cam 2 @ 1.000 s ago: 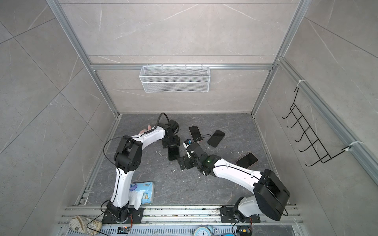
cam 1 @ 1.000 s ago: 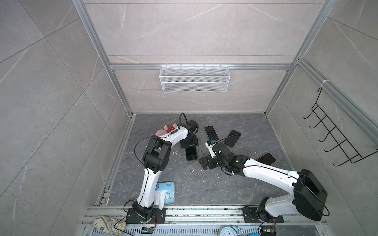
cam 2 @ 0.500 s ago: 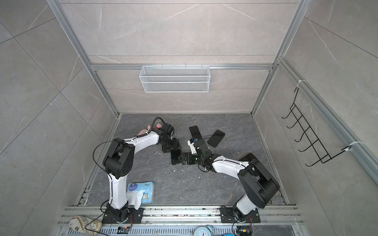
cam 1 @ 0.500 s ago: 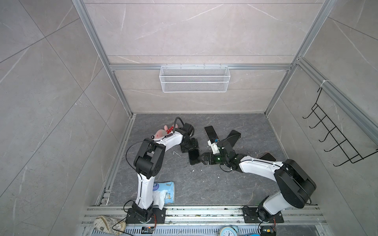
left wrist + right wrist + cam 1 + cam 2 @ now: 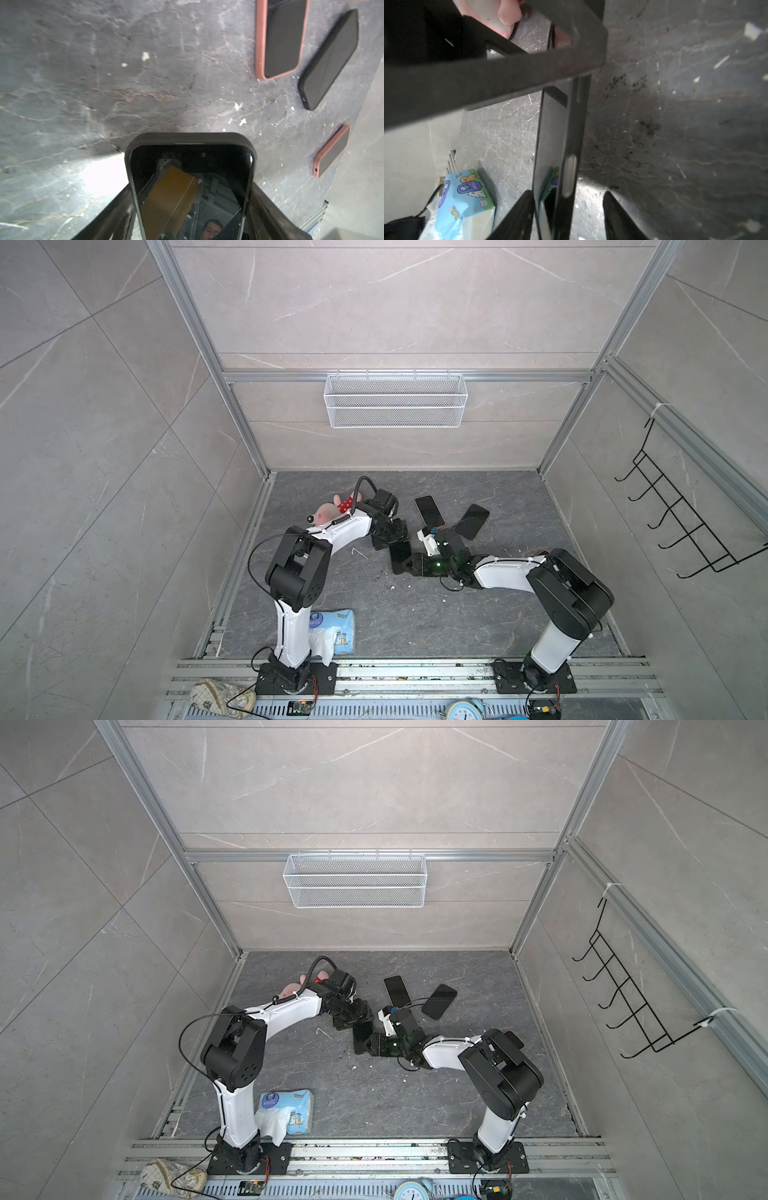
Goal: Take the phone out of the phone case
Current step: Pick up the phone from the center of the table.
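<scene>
Your left gripper (image 5: pixel 395 543) has the black phone case (image 5: pixel 187 137) clamped by its two long sides. The phone (image 5: pixel 191 187) sits inside it with the screen facing the wrist camera, and the rim of the case wraps round the end you can see. In both top views this pair lies at the middle of the frame, just right of the left arm's wrist.

Your right gripper (image 5: pixel 566 194) reaches in from the right and straddles the free end of the case. Its jaws stand apart: one finger (image 5: pixel 519 214) is right against the screen side, while the other has a clear gap to the back of the case (so nothing is pinched there). You cannot tell whether the case touches the grey stone surface (image 5: pixel 415 614).

Above and right of the grippers in a top view lie a pink-cased phone (image 5: pixel 429 510) and a black-cased phone (image 5: pixel 473 520). A second pink-cased phone (image 5: pixel 332 150) lies near the right arm. A pink plush toy (image 5: pixel 328 512) sits upper left of the left gripper, and a blue tissue pack (image 5: pixel 332 630) lies at lower left by the left arm's base.
</scene>
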`<action>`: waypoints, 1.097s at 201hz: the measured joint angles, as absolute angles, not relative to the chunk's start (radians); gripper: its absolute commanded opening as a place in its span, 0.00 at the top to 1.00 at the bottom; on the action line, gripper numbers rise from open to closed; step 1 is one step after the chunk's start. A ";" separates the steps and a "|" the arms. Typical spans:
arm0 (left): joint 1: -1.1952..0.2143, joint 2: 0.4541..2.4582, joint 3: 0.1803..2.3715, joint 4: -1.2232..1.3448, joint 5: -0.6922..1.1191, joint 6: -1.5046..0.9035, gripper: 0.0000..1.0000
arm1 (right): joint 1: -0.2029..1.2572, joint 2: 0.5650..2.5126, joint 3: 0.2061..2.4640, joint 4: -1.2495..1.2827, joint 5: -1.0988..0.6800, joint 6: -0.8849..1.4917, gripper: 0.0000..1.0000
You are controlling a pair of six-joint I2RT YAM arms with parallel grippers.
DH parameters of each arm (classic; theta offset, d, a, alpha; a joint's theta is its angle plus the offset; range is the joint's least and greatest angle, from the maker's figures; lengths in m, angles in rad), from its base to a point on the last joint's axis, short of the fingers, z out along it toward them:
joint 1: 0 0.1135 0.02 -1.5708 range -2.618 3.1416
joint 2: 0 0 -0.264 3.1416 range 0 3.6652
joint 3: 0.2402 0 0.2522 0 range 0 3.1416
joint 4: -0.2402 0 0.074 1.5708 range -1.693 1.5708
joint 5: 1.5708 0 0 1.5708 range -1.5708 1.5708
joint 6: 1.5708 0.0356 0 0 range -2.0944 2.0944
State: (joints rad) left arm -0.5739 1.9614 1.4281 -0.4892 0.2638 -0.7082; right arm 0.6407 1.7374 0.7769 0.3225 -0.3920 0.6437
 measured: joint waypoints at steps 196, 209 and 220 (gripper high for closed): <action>-0.557 1.476 0.963 0.303 0.595 -0.716 0.03 | 0.371 1.397 0.996 0.126 -0.812 0.657 1.00; -0.551 1.489 0.963 0.372 0.641 -0.729 0.05 | 0.371 1.389 0.996 0.128 -0.845 0.663 1.00; -0.543 1.502 0.963 0.443 0.678 -0.746 0.07 | 0.371 1.389 0.996 0.128 -0.865 0.671 1.00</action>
State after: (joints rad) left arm -0.5426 1.5021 0.9627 0.4431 0.6785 -0.7460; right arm 0.3706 1.3888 0.9962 0.1284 -0.8654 0.6708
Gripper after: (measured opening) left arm 0.949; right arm 0.125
